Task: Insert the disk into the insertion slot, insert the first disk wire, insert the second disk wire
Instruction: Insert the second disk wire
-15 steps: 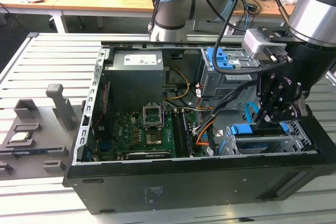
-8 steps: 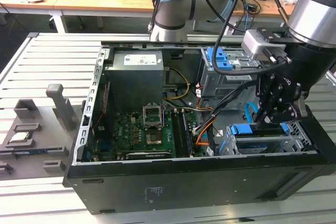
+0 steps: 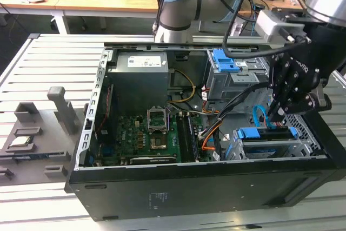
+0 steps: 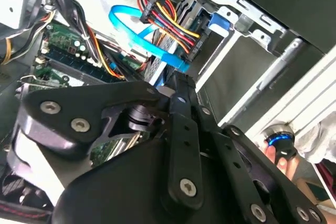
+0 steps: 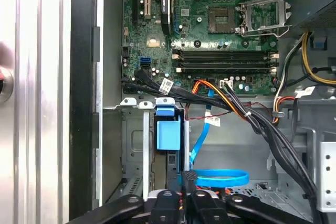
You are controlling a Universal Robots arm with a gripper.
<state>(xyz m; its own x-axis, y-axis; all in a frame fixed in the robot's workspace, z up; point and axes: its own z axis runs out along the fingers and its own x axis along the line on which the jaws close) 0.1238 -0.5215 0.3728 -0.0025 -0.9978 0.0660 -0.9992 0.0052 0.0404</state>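
One open computer case lies on the slatted table, and everything below is placed relative to it. Inside it is one disk, one bundle of red-orange wires, one light-blue cable, one green motherboard and one grey power supply.

The disk sits in the insertion slot, at the case's front corner on the exterior view's right. Its bright blue frame shows along the top edge, with grey perforated metal around it. In the first wrist view a blue clip stands upright in the bay.

The first disk wire is a fan of red, orange and yellow strands ending in a small black plug. In the second wrist view that plug sits against the end of the drive bay.

The second disk wire is a thin, flat, light-blue ribbon that loops up from the case floor beside the bay. In the first wrist view its loop lies just in front of the gripper.

The gripper hangs over the bay, its black fingers drawn close together at the blue cable's plug end. Whether they actually grasp the plug, I cannot tell.
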